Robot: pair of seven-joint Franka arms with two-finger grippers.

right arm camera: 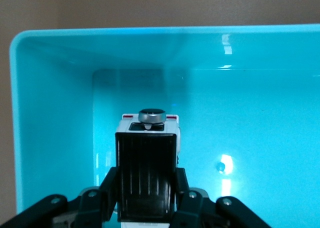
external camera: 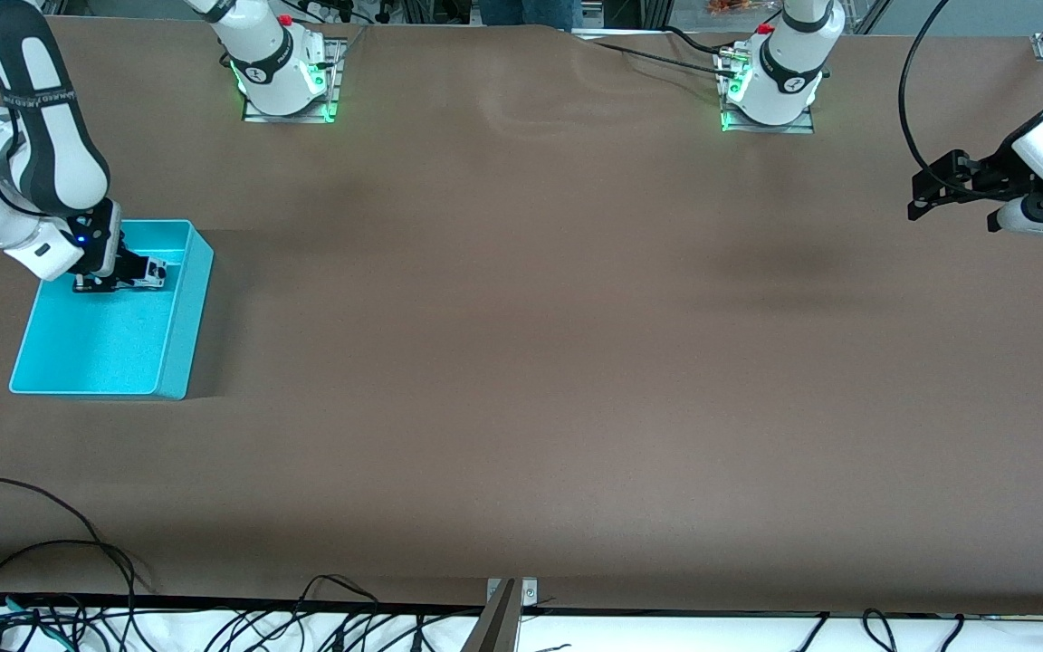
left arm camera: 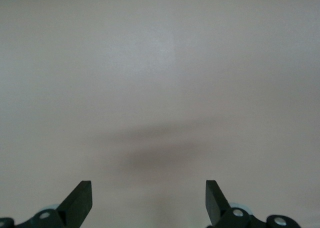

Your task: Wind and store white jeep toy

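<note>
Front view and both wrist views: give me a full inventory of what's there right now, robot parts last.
white jeep toy: one, white with black roof, held inside the bin
cyan bin: one, cyan, on the table at the right arm's end
table: one, brown cover
cables: several, black, along the table edge nearest the front camera
right gripper: shut on the jeep, inside the bin
left gripper: open, waiting over the table at the left arm's end

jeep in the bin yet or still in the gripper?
Both: the right gripper is shut on the white jeep toy, holding it inside the cyan bin. Whether it touches the floor: cannot tell.
</note>
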